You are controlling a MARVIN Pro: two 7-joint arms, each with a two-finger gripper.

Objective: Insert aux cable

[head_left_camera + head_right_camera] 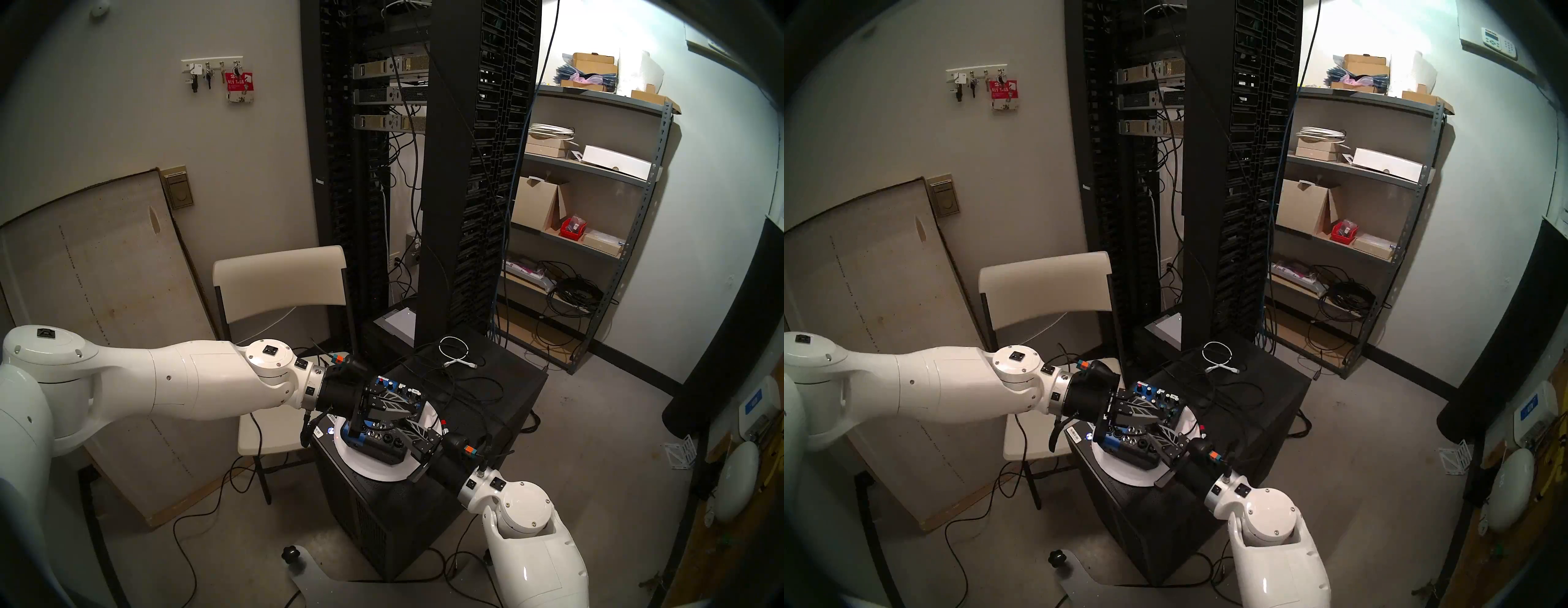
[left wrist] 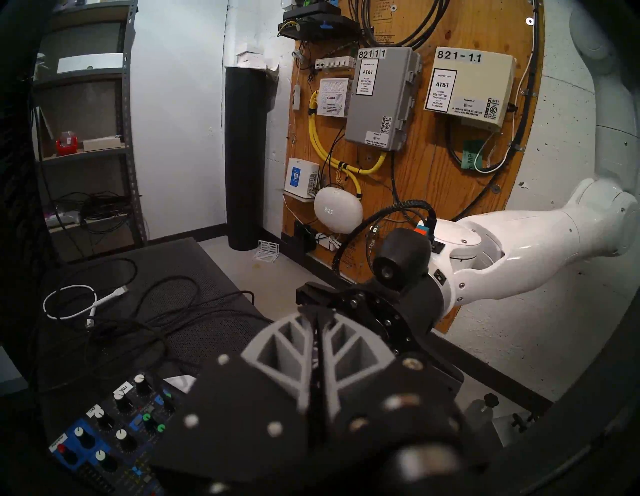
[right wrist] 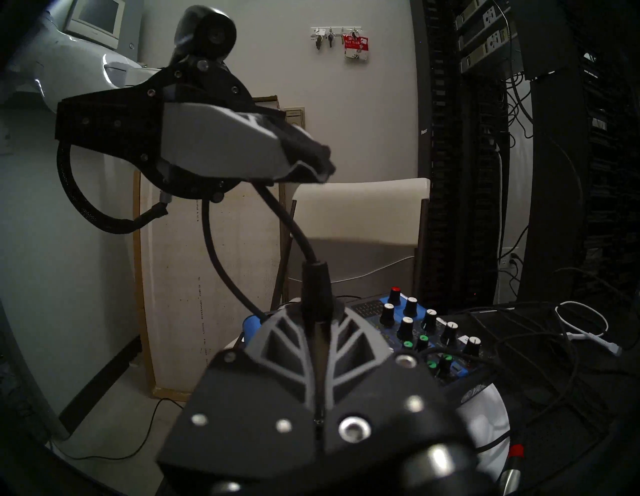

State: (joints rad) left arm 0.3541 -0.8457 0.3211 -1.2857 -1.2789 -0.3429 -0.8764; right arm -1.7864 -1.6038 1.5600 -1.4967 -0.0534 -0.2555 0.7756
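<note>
Aux cable [image 3: 313, 287] clamped in both pincers, right [image 3: 317, 313] and left [image 3: 320, 161], above mixer [image 3: 426, 332] marked "mic".

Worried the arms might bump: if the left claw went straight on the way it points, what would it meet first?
Probably the right claw, shut on the aux cable just ahead of it; depth is unclear.

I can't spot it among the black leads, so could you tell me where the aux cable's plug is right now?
In the right wrist view, the plug stands between the right tool's closed fingers, above the mixer; its cable rises to the left tool.
</note>
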